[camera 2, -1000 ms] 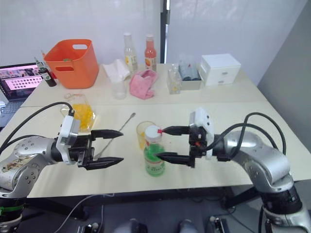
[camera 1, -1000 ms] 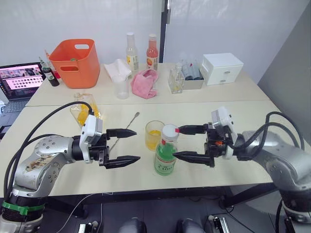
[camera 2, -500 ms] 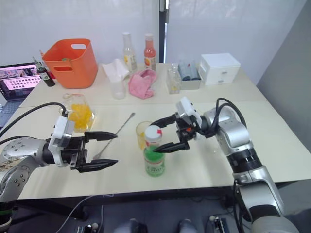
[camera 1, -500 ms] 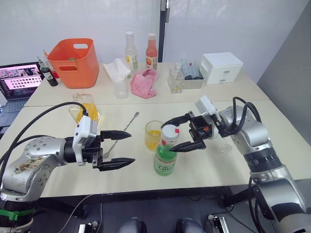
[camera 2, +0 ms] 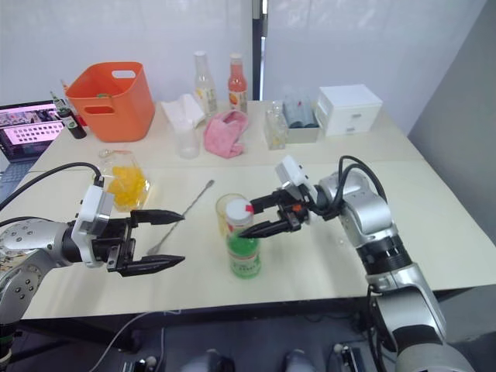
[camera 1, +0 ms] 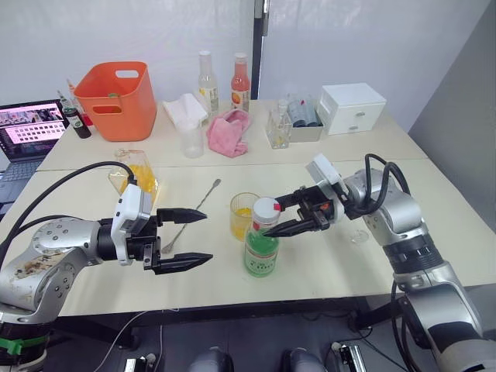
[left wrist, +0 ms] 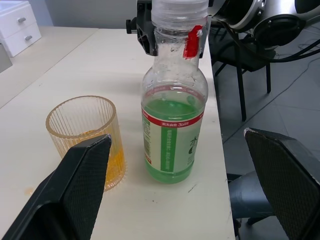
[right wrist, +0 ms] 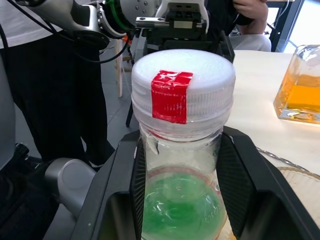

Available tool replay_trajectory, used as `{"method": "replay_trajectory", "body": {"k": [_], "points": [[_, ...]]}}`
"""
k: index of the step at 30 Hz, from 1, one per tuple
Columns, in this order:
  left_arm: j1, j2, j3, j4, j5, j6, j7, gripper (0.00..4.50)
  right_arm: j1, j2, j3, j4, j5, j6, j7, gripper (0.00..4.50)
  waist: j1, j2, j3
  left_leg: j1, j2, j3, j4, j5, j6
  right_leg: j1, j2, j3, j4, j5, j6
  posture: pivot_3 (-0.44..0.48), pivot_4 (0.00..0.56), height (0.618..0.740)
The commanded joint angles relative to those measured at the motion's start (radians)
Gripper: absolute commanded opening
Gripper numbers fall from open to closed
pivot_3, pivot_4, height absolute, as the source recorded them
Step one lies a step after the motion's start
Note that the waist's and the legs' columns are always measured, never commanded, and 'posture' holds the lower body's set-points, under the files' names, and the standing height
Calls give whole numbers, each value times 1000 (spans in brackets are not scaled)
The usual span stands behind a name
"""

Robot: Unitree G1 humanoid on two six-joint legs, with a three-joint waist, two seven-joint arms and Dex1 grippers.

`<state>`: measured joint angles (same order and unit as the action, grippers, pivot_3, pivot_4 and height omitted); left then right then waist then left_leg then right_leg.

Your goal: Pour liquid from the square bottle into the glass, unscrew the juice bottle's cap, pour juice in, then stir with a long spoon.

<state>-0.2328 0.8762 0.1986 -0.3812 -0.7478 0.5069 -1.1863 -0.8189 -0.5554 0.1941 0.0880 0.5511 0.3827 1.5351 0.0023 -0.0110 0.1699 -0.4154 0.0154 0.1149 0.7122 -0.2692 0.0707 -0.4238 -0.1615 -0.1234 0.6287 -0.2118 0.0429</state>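
The juice bottle (camera 1: 261, 246), green liquid and green label, stands upright near the table's front, its white cap (camera 1: 266, 208) with a red mark still on. My right gripper (camera 1: 273, 219) comes in from the right, and in the right wrist view its pads (right wrist: 230, 175) press both sides of the neck just under the cap (right wrist: 182, 80). The glass (camera 1: 244, 215), with a little orange liquid, stands right behind the bottle. My left gripper (camera 1: 208, 237) hovers open to the bottle's left, holding nothing. The long spoon (camera 1: 194, 213) lies flat behind it. The square bottle (camera 1: 133, 175) stands further back on the left.
At the back stand an orange bin (camera 1: 118, 97), a laptop (camera 1: 31, 130), two slim bottles (camera 1: 208, 77), a measuring cup (camera 1: 194, 141), a pink cloth (camera 1: 232, 128) and a white drawer box (camera 1: 354, 107). A person (right wrist: 50, 100) stands beyond the table's left end.
My right gripper has swung round to the bottle's neck and narrowed from wide open until its pads touch it. My left gripper has drawn back slightly and stays open.
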Motion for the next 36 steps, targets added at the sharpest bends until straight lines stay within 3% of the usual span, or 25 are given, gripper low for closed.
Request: {"method": "replay_trajectory", "body": {"k": [1,8,15,28,36], "points": [[-6,0,10,-29,-7,-6,10,4500,44,-20,-87,-178,89,121,-117,1490,1,0,0,0,0,0,0,0,0,0,0,0,1,0,0,0,150,713],[-33,-20,-11,-5,-4,-15,8,4500,209,-15,-177,-539,206,359,-475,1490,8,0,0,0,0,0,0,0,0,0,-1,0,-1,0,0,0,150,713],[-61,-32,-13,10,-35,11,-1,4500,247,57,-159,-705,192,436,-762,1489,8,0,0,0,0,0,0,0,0,-1,-1,0,-1,0,0,0,150,713],[-70,-34,-18,27,-19,8,-29,4500,280,45,-60,-704,102,399,-812,1489,7,0,0,0,0,0,0,0,0,-1,0,0,-1,0,0,0,150,713],[-65,-42,-16,20,-17,9,-22,4500,344,39,-30,-679,68,299,-744,1489,7,0,0,0,0,0,0,0,0,0,0,0,-1,0,0,0,150,713]]}}
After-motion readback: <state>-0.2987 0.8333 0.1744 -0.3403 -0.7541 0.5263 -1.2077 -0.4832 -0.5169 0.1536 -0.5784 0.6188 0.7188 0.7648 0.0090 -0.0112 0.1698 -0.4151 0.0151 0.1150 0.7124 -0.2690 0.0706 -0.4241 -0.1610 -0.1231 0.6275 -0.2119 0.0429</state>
